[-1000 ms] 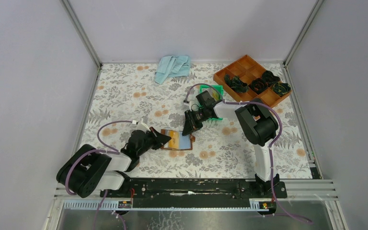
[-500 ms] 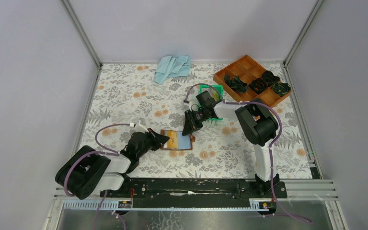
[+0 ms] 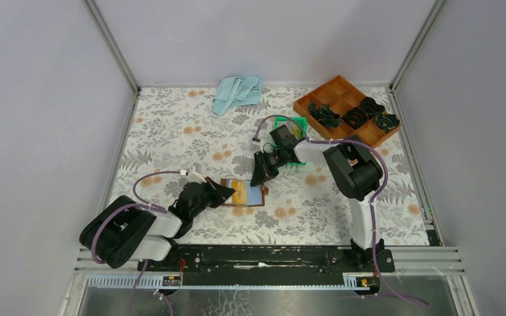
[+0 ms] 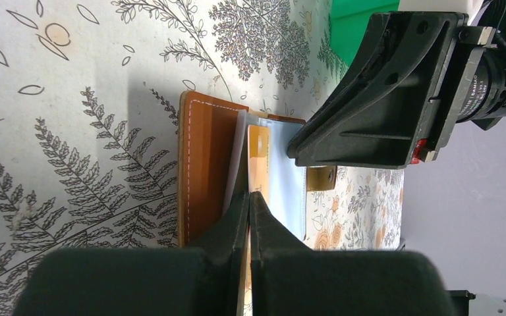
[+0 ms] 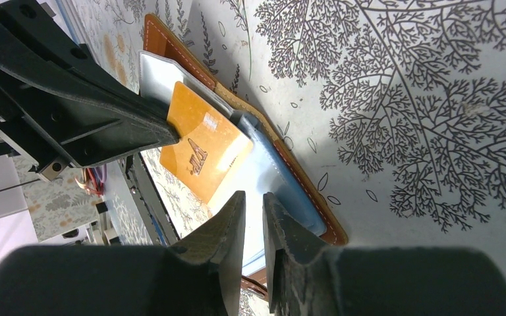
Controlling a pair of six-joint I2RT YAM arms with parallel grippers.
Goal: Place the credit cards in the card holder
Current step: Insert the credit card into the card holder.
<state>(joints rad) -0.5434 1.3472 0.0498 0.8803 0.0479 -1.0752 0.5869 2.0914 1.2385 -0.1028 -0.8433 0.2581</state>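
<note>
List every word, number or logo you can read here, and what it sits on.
"DAMIAO", small white print, only roughly legible: black cylindrical motor housing.
Dark emblem, too blurred to read: gold-tan plastic card lying over the brown leather card holder.
Nothing else is legible.

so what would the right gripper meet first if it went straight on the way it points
Most likely the blue card, just ahead of the right gripper's tips; the gold card lies beyond.
</note>
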